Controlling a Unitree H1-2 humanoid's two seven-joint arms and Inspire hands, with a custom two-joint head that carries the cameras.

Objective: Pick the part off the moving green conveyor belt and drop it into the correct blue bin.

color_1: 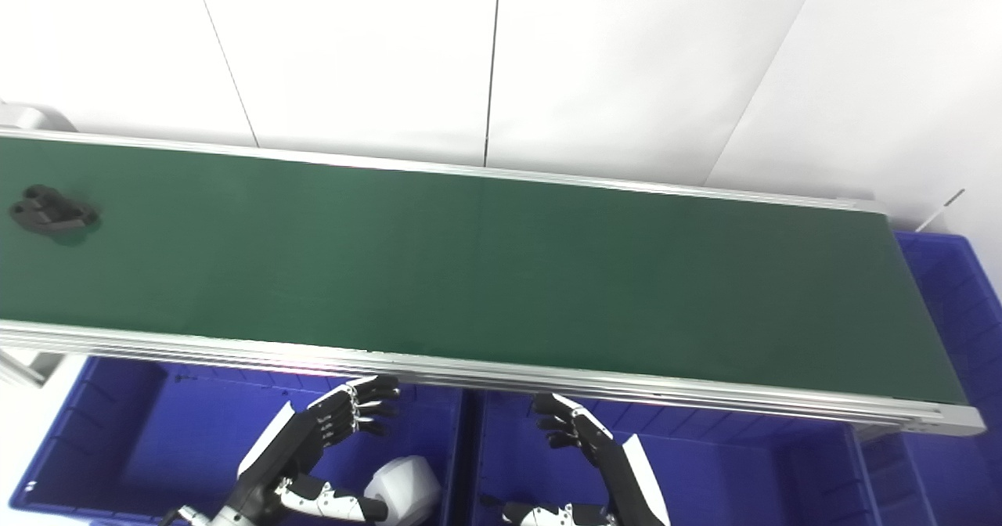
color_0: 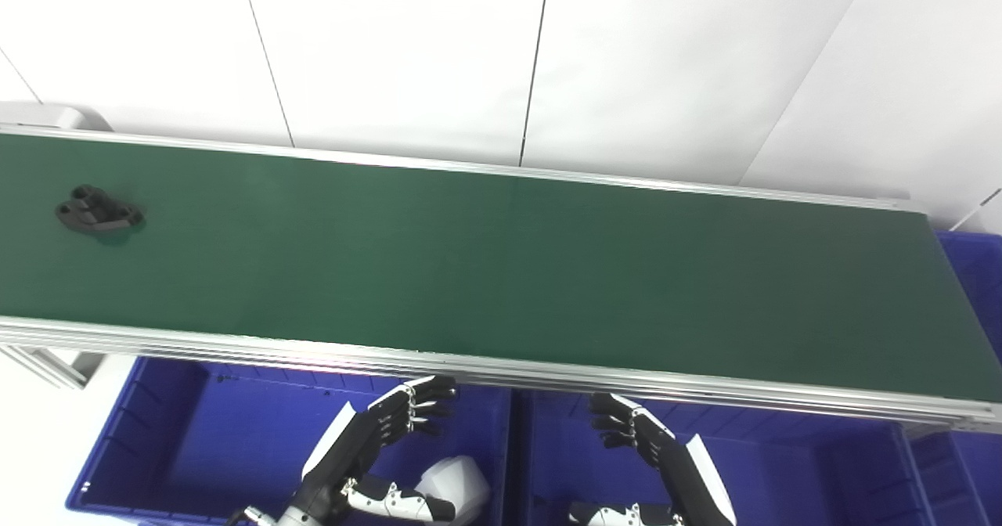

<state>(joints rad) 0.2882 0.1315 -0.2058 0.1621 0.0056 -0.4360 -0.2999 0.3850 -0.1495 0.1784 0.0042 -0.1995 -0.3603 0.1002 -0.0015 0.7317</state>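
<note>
A small black part [color_0: 98, 210] lies on the green conveyor belt [color_0: 501, 268] at its far left; it also shows in the right eye view [color_1: 51, 210]. My left hand [color_0: 391, 426] hangs open and empty below the belt's near rail, over the left blue bin [color_0: 156, 432]. My right hand [color_0: 638, 432] is open and empty over the middle blue bin [color_0: 783, 471]. Both hands are far to the right of the part and below the belt.
A white rounded object [color_0: 458, 485] lies in the left bin near my left hand. A third blue bin [color_0: 978, 275] stands past the belt's right end. An aluminium rail [color_0: 501, 369] edges the belt's near side. White wall panels stand behind.
</note>
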